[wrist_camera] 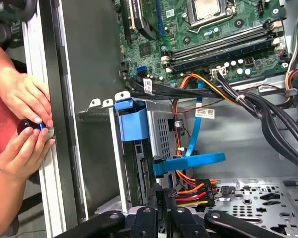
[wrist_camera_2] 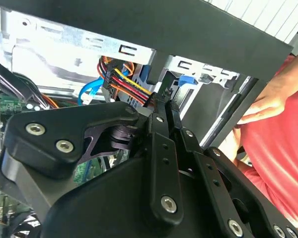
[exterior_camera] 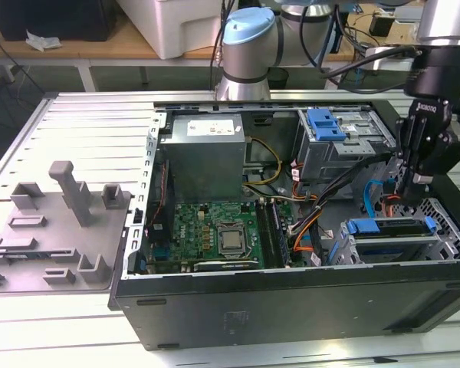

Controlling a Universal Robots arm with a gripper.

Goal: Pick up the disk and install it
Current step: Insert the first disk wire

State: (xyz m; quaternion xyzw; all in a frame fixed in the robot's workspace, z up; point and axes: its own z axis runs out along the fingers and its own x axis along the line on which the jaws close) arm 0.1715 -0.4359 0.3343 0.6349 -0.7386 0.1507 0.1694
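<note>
While the one silver-and-blue robot arm (exterior_camera: 249,46) leans over the single open black tower computer case (exterior_camera: 291,307), its black two-fingered gripper (exterior_camera: 409,184) reaches down inside the case on the exterior view's right. In both wrist views the gripper (wrist_camera_2: 165,100) (wrist_camera: 161,192) has its fingers drawn together with only a thin slit between them; whether they pinch anything cannot be told. The tips stand just beside a bundle of orange, yellow, red and black wires (wrist_camera: 196,191).

There is one disk (exterior_camera: 391,239), a flat silver-metal hard drive in a blue plastic rail frame. It sits in the nearer of two metal drive cages (exterior_camera: 345,157), just beside the gripper's tip and apart from the fingers. The farther cage carries one blue plastic bracket (exterior_camera: 326,123). The case also holds one grey power-supply box (exterior_camera: 207,149) and one green motherboard (exterior_camera: 215,230).

A person's two hands (wrist_camera: 25,99) are at the case's outer edge in the first wrist view, holding a small dark round knob (wrist_camera: 29,126).

The case lies on its side on a ribbed light-metal table (exterior_camera: 92,123), beside one grey plastic fixture (exterior_camera: 57,222). A wooden bench (exterior_camera: 100,46) stands behind.

Two small white tags (wrist_camera: 204,113) hang on the cables, and the power supply bears a pale label; their print is too small to read.
</note>
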